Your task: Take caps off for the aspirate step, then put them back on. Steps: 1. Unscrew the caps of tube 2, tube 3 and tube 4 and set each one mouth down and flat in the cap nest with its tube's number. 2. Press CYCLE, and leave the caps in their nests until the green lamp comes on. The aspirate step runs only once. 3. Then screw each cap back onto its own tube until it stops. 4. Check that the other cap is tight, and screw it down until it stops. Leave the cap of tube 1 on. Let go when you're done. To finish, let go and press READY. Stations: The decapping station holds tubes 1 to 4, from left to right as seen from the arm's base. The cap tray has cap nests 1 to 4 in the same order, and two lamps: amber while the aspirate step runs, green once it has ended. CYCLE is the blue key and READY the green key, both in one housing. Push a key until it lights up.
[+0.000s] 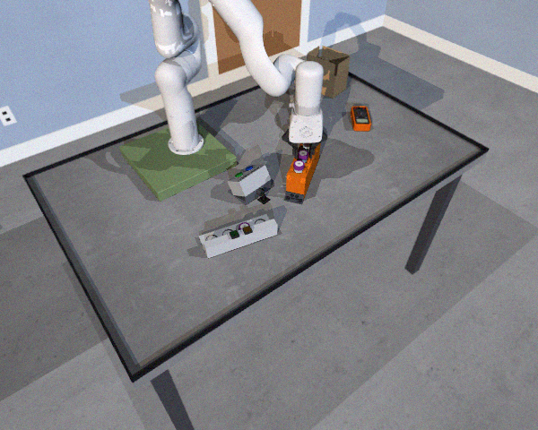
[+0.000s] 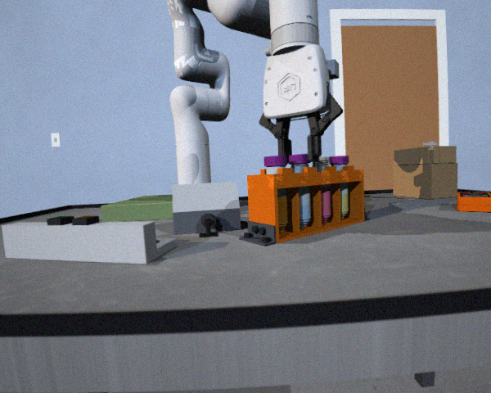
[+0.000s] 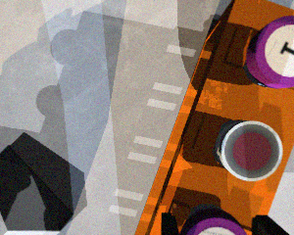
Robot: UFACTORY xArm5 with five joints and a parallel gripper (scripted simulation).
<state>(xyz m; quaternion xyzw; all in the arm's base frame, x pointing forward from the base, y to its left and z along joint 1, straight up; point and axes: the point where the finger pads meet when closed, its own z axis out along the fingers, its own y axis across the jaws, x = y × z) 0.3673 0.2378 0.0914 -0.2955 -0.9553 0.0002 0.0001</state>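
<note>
Straddling tube 3 cap point(image 2: 299, 159) | fingers point(image 2: 285, 146) flank it, not gripping

Your top view looks down steeply from high up, far out, on the whole table point(image 1: 385, 217). Your exterior view sits low at table height, facing the door point(image 2: 389, 97). Your wrist view looks straight down, close. All three share the orange rack point(image 1: 301, 177).

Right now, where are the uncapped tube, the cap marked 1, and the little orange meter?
Uncapped tube point(image 3: 252, 151): wrist view, on the dark red liquid inside its white rim.
Cap marked 1 point(image 3: 280, 51): wrist view, on its white top face.
Orange meter point(image 1: 360, 117): top view, on its dark front panel.
</note>
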